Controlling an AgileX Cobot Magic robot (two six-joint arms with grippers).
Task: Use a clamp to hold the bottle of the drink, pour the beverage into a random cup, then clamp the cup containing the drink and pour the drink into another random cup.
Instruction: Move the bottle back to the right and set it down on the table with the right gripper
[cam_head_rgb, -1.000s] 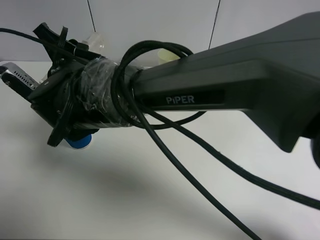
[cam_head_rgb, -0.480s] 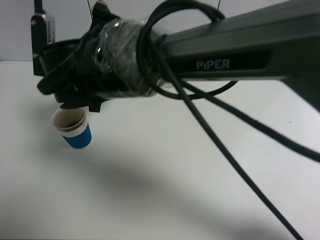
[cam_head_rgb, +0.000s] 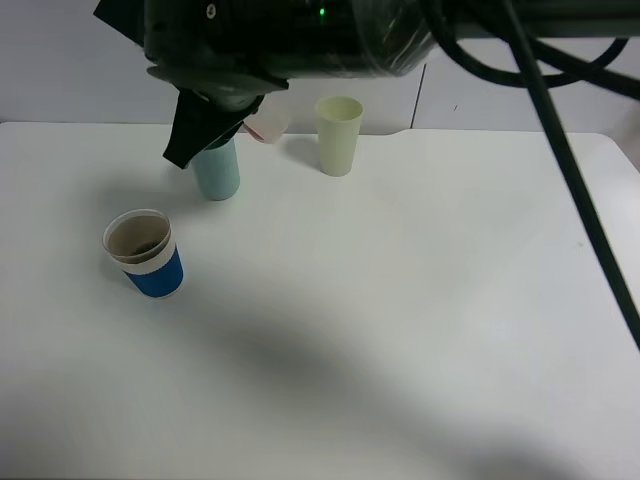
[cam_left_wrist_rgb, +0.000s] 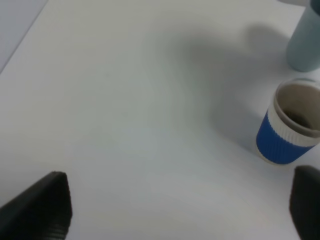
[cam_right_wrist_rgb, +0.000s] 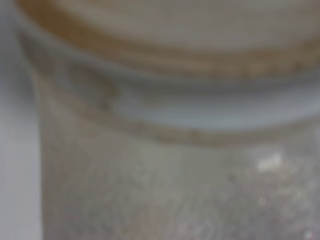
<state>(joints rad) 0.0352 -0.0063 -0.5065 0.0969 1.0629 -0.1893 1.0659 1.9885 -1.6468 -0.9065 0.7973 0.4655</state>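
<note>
The cup containing the drink (cam_head_rgb: 148, 258), clear with a blue sleeve and white band, stands upright at the left of the table with a little dark beverage (cam_head_rgb: 141, 244) in its bottom. The clamp (cam_head_rgb: 200, 122), my black right gripper, hangs high above the teal cup, well clear of the blue-sleeved cup. In the left wrist view the gripper (cam_left_wrist_rgb: 172, 210) is open and empty, and the cup (cam_left_wrist_rgb: 286, 131) sits off to one side. The bottle (cam_head_rgb: 268, 126) shows partly behind the arm. Its translucent wall (cam_right_wrist_rgb: 165, 165) fills the right wrist view; no right fingers show.
A teal cup (cam_head_rgb: 217, 172) and a pale green cup (cam_head_rgb: 339, 135) stand upright near the back of the white table (cam_head_rgb: 420, 320). The black-wrapped arm and its cables (cam_head_rgb: 560, 130) cross the top and right of the exterior view.
The right arm has lifted up and away from the blue-sleeved cup, which stays standing on the table. The cups at the back have come into view.
</note>
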